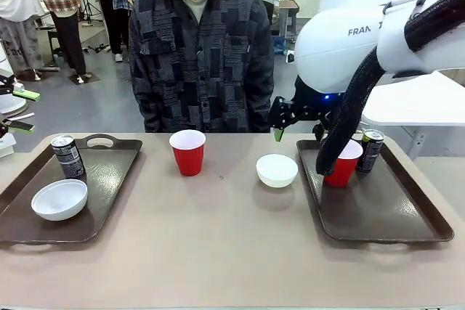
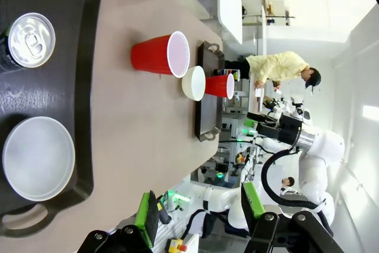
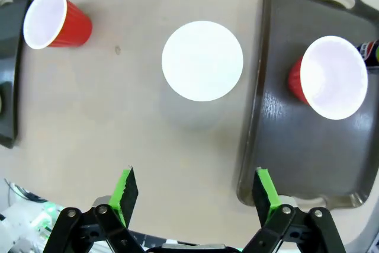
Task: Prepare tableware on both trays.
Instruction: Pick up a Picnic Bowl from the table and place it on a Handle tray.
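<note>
One bowl (image 3: 202, 60) sits off-tray; right gripper (image 3: 195, 171) hangs spread, empty, seemingly high above it: straddle one rim wall before closing.

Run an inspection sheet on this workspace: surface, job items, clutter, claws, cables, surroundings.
Surface: beige table, level, dry.
Job's things: left tray holds left can and left bowl; right tray holds right cup and right can; loose cup and loose bowl stand on the table between the trays.
Clutter: nothing seen.
Grippers: left claw open, empty; right claw open, empty, above the table beside the loose bowl.
Cables: black sleeved cable hangs across the right cup.
Surroundings: person standing at the far side.
</note>
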You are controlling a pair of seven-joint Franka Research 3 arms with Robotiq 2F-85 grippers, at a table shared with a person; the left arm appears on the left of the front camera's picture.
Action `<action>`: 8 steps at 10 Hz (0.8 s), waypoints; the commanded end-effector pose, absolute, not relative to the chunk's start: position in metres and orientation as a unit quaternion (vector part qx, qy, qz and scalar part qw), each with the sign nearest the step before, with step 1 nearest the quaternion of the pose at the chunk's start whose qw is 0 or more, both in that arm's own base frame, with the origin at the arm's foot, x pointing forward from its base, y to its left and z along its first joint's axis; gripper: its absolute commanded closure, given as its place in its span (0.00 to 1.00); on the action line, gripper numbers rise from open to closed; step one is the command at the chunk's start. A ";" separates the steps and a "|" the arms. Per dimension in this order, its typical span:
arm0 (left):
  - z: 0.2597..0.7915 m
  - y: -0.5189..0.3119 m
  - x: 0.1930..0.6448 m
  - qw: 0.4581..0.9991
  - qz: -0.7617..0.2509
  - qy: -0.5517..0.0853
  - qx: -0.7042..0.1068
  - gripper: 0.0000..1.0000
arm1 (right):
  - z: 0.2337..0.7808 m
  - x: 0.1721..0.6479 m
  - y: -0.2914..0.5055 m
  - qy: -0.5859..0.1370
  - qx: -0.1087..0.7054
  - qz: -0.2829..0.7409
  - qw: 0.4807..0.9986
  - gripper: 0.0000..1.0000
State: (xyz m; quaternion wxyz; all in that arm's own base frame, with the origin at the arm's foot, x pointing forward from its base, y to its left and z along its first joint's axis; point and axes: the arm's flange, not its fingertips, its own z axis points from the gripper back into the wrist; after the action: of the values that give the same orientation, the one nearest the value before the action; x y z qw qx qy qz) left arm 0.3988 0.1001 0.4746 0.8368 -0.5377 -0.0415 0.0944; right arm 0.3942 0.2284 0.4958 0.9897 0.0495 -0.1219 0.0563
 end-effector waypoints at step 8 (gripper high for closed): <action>0.478 0.101 0.400 0.831 0.095 -0.041 -0.547 0.25 | 0.422 0.489 0.217 -0.050 0.040 0.002 0.998 0.00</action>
State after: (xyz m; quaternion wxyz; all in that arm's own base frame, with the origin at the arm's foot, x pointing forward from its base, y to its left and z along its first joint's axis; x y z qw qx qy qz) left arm 0.3989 0.1003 0.4748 0.8368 -0.5377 -0.0417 0.0945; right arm 0.4859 0.2072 0.4199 0.9973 0.0578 -0.0451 0.0109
